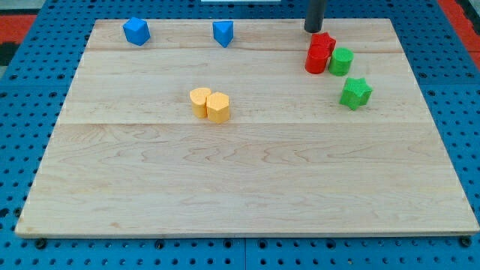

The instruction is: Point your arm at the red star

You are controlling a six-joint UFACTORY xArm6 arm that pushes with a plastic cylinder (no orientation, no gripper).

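Pointing is all but done: my tip [313,30] stands at the table's [240,187] top right, just above the red star [324,42], near or perhaps touching it. No pincer exists on this rod, so its state cannot be told. Next, I judge, only a small nudge toward the star is needed. Count: two red blocks, star and red cylinder [316,59]; two green; two blue; two yellow.

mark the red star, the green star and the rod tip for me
red star [323,42], camera view, on its top face
green star [355,91], camera view, on its top face
my tip [313,30], camera view, the rod's very end, just above-left of the red star
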